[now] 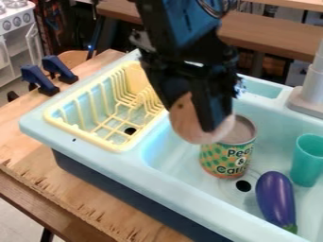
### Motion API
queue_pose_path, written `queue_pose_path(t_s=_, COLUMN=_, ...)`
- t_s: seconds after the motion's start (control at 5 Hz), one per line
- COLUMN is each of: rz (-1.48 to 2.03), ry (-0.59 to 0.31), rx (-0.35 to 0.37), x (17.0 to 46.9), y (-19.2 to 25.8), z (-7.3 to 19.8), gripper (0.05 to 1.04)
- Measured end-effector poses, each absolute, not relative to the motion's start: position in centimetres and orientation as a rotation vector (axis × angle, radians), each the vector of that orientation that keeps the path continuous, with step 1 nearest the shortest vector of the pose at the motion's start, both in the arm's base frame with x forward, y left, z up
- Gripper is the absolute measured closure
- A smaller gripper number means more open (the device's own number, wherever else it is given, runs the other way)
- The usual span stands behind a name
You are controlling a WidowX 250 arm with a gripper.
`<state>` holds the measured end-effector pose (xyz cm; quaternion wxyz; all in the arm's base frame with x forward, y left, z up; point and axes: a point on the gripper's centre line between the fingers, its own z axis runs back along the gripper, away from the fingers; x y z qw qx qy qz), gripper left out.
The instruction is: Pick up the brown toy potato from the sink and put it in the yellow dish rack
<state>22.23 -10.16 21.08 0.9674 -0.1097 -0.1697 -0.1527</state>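
- Gripper (200, 112) hangs over the sink (183, 191), at the upper middle of the view, pinching a beige toy (187, 124).
- Toy is rounded, pinkish beige, partly hidden by a black finger in front; exact kind can't be told.
- Toy is raised above the basin's near-left part, overlapping the can's top left in view.
- Can (217, 162): upright in the main basin, orange and green label, gray top, just beside the drain (243, 185).
- Eggplant (275, 198): purple, lying in the basin right of the drain, green end toward the bottom of the view.
- Cup (305, 165): teal, upright in the basin, near the eggplant, at the right of the view.
- Rack (96, 137): yellow, in the sink's left compartment; dark drain hole seen through its bars.
- Faucet (310, 92): gray, on the sink's far rim, at the right.
- Sink is light blue, dark below, on a wooden table (79, 182).
- Two dark blue clamps (39, 80) on the table, upper left.
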Motion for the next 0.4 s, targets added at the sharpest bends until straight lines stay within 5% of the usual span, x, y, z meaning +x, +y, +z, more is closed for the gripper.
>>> queue_pose_path(t_s=0.4, rz=-0.079, ry=-0.414, rx=-0.143, x=24.6, y=-3.2, z=19.6, gripper=0.38)
